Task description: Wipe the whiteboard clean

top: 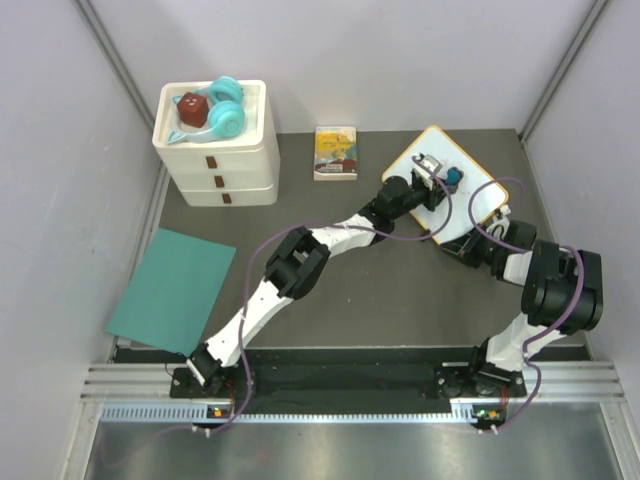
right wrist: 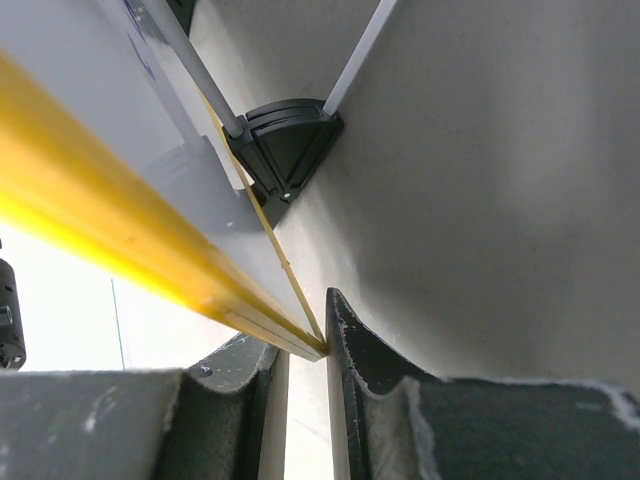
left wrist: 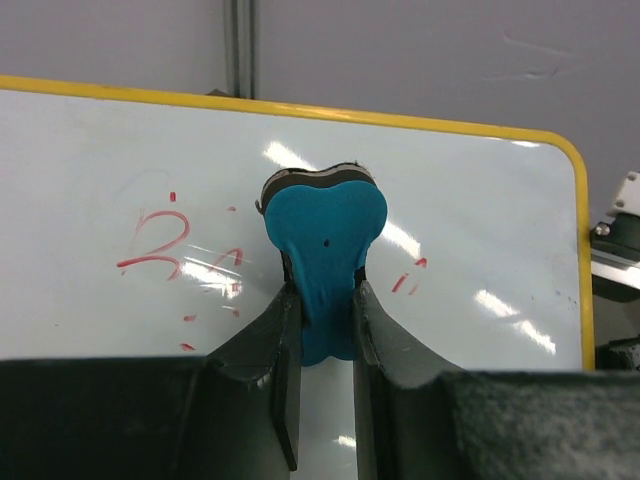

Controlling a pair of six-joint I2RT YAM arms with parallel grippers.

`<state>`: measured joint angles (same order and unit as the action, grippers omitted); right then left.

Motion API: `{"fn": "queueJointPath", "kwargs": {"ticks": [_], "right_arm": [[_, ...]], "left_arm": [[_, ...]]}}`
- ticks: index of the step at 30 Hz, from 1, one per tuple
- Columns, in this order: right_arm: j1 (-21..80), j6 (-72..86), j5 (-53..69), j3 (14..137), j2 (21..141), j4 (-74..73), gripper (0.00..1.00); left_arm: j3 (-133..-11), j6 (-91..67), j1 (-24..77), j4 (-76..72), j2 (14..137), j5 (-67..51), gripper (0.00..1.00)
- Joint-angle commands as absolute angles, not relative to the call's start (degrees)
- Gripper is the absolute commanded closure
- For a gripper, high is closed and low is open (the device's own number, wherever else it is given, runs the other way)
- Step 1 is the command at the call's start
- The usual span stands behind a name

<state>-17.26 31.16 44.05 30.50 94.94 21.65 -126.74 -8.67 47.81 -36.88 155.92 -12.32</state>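
Observation:
The whiteboard [top: 478, 192] lies at the back right of the table, white with a yellow frame [left wrist: 400, 121]. In the left wrist view it bears faint red scribbles [left wrist: 160, 247]. My left gripper [top: 432, 172] is over the board and is shut on a blue eraser [left wrist: 324, 245], whose dark felt edge rests on the white surface. My right gripper [top: 468, 243] is shut on the board's near edge; in the right wrist view the yellow edge [right wrist: 120, 235] runs between its fingers [right wrist: 365, 370]. A black foot [right wrist: 285, 145] shows under the board.
A white drawer unit [top: 217, 145] with teal headphones [top: 226, 108] and a dark red object stands at the back left. A small yellow book [top: 336, 152] lies beside it. A teal sheet [top: 172, 288] lies at the left. Walls close in on both sides.

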Motion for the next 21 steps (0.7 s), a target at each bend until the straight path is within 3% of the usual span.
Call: {"fn": "queueJointPath", "kwargs": {"ticks": [1, 3, 8, 15, 21], "right_arm": [[-15.64, 29.71, 44.65, 30.06, 95.71, 15.65, 1.00], [-15.64, 29.79, 44.65, 29.97, 95.80, 15.73, 1.00], [-15.64, 29.80, 44.65, 29.97, 95.71, 15.82, 1.00], [-15.64, 29.97, 44.65, 29.88, 95.63, 15.82, 1.00], [-15.64, 29.80, 44.56, 29.88, 95.62, 15.82, 1.00]], "left_arm": [[-137.66, -9.23, 47.90, -36.76, 160.64, -10.26, 1.00], [-142.54, -6.70, 48.60, -31.29, 162.77, -12.47, 1.00], [-135.53, -4.13, 50.09, -37.44, 159.88, -14.68, 1.00], [-133.95, -4.22, 50.36, -26.84, 157.34, -15.03, 1.00], [-119.65, -3.96, 50.45, -25.57, 150.04, -13.01, 1.00]]}}
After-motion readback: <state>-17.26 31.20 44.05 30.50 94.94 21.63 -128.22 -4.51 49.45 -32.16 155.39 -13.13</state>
